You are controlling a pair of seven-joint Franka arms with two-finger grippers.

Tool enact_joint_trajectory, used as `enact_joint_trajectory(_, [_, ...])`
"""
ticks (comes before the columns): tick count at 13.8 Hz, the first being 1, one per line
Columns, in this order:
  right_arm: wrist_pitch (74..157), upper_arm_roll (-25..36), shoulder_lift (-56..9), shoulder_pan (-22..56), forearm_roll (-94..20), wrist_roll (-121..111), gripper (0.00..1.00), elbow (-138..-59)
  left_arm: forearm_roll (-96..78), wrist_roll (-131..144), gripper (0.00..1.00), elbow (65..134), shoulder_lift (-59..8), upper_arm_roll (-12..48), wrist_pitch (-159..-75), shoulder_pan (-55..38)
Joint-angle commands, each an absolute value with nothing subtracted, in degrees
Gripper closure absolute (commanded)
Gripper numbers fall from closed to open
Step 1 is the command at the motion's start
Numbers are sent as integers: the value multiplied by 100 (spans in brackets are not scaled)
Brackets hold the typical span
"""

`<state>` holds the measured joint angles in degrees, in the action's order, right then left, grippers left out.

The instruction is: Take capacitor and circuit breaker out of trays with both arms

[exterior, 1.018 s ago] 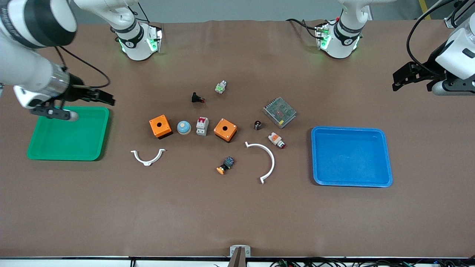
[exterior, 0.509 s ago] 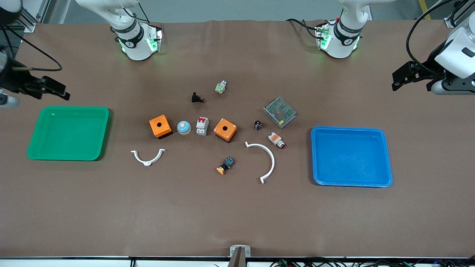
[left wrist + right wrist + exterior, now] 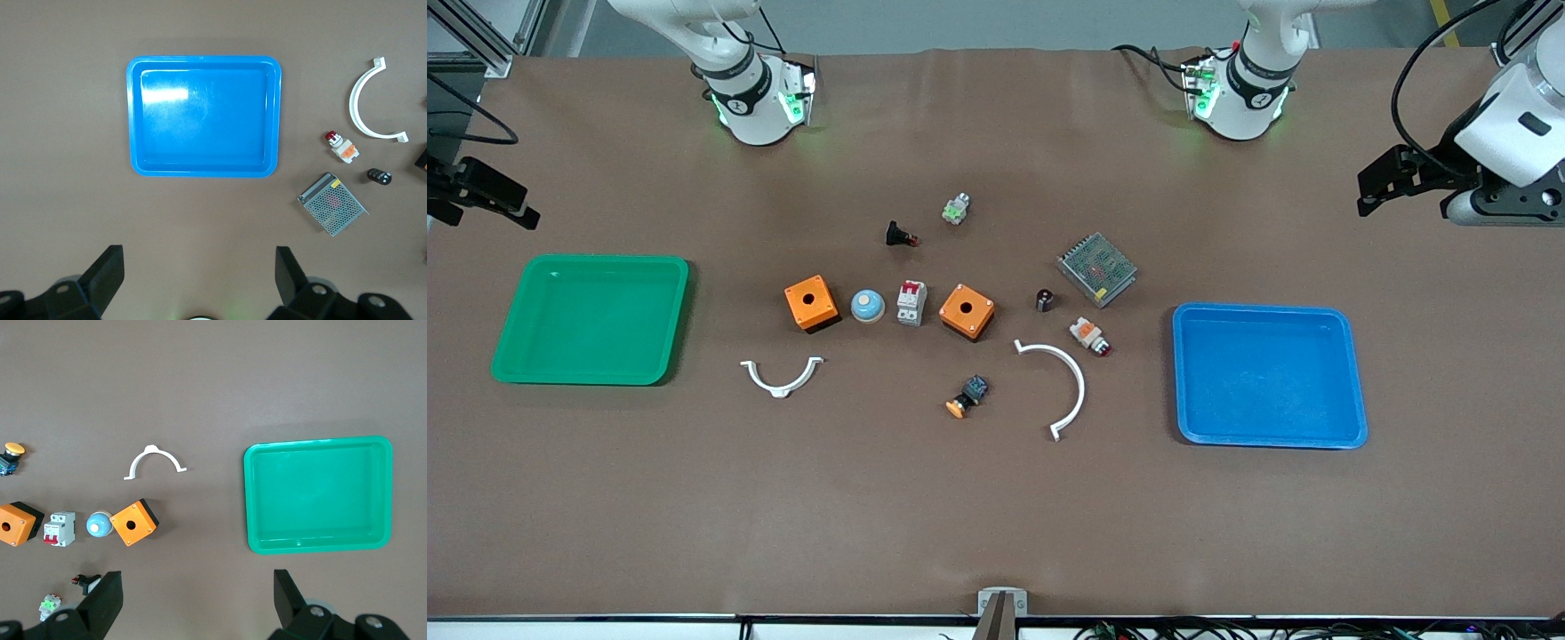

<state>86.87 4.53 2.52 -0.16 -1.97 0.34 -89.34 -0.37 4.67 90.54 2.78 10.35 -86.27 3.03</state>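
The capacitor (image 3: 1045, 300), a tiny black cylinder, lies on the table beside the grey mesh power supply (image 3: 1097, 268); it also shows in the left wrist view (image 3: 379, 176). The breaker (image 3: 911, 303), grey-white with red levers, stands between a blue dome and an orange box; it also shows in the right wrist view (image 3: 59, 529). My left gripper (image 3: 1405, 196) hangs open and empty above the table by the blue tray (image 3: 1352, 382), its own view (image 3: 199, 267) showing the tray and parts beside it. My right gripper (image 3: 480, 212) hangs open and empty by the green tray (image 3: 676, 311), seen also in its own view (image 3: 197, 587).
Two orange boxes (image 3: 811, 302) (image 3: 967, 311), a blue dome (image 3: 867, 306), a black red-tipped button (image 3: 899, 235), a green-white part (image 3: 956, 209), a white-orange button (image 3: 1089, 335), an orange-capped part (image 3: 967, 396) and two white arc clips (image 3: 782, 378) (image 3: 1063, 382) lie mid-table.
My right gripper has pulled back from over the green tray toward the right arm's end of the table. My left gripper has shifted slightly. Nothing on the table moved.
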Motion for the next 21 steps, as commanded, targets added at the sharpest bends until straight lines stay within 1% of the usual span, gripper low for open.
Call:
enact_joint_trajectory(1, [8604, 352, 158, -132, -88, -26, 0, -8597, -53, 457, 0, 9158, 431, 1090, -8604, 378])
enact_joint_trajectory(8, [8833, 360, 88, -167, -123, -26, 0, -8543, -53, 457, 0, 9141, 422, 1099, -8604, 378])
enact_joint_trajectory(21, [8833, 352, -97, -167, -79, -26, 0, -8534, -53, 404, 0, 8912, 334, 1090, -8596, 369])
